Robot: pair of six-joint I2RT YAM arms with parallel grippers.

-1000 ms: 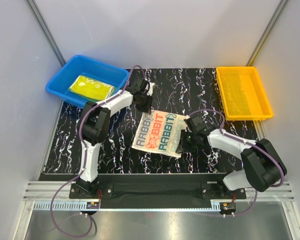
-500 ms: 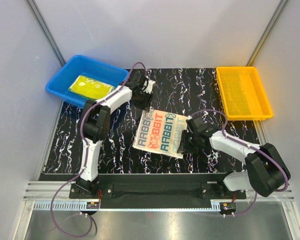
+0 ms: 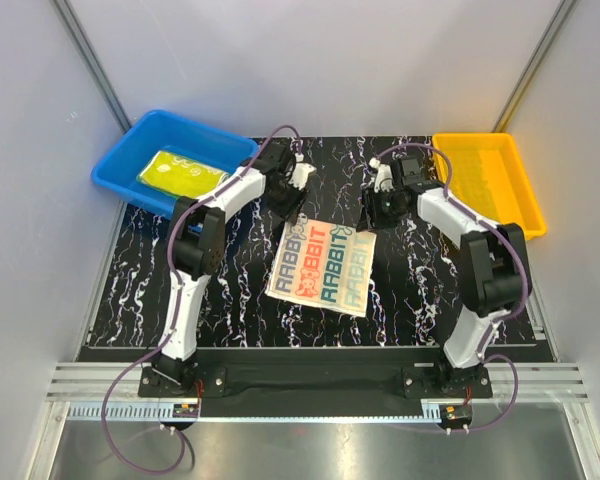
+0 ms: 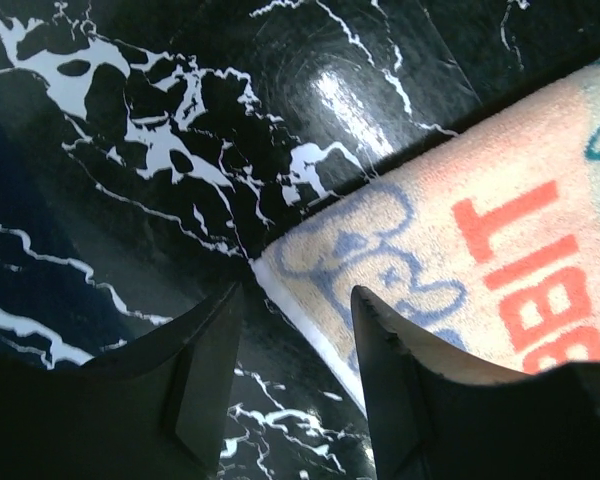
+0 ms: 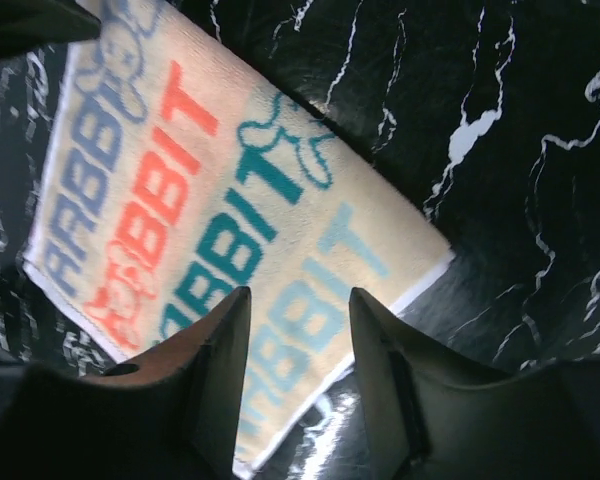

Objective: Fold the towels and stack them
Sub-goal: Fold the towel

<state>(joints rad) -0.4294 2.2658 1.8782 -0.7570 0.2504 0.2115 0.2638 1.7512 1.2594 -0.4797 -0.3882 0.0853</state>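
yellow towel (image 3: 183, 172) in blue bin (image 3: 130, 150); left claw (image 4: 295, 300), right claw (image 5: 298, 300) spread near lettered towel (image 3: 322, 265).

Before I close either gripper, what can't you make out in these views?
Whether the left gripper touches the RABBIT towel corner: left wrist view lacks depth; top view, the arm covers it.
Right gripper height above the towel: right wrist view lacks depth.
Orange bin contents: top view, colour too uniform.
Yellow towel print: top view, too small.

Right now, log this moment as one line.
left pincer: open, around far-left corner of cream RABBIT-lettered towel | right pincer: open, near far-right corner | towel flat on black marbled table | yellow towel in blue bin
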